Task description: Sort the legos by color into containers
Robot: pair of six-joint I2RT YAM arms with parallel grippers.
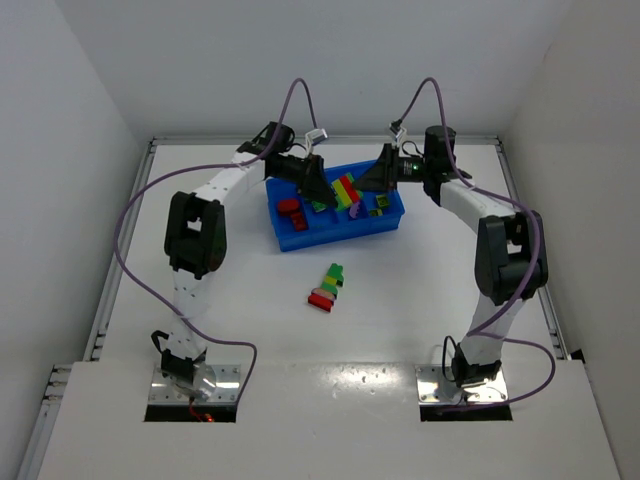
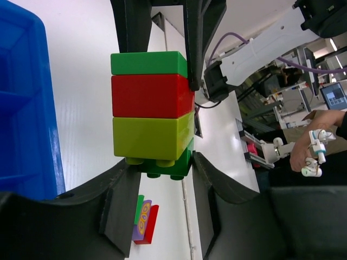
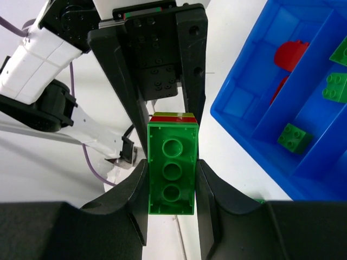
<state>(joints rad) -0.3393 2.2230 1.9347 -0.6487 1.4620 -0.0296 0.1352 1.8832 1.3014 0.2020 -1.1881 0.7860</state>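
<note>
A striped lego stack (image 1: 346, 190) of green, red, yellow-green and green bricks hangs over the blue tray (image 1: 335, 238), held from both ends. My left gripper (image 1: 325, 188) is shut on the stack's dark green end brick (image 2: 162, 165). My right gripper (image 1: 368, 183) is shut on the other green end brick (image 3: 172, 170), whose hollow underside faces the right wrist camera. A second stack (image 1: 327, 287) of green, purple, yellow and red lies on the table in front of the tray; it also shows in the left wrist view (image 2: 143, 219).
The tray holds red bricks (image 1: 292, 212) in its left compartment and green bricks (image 1: 380, 207) on the right; the right wrist view shows the red ones (image 3: 290, 51) and a small green one (image 3: 294, 138). White walls surround the table.
</note>
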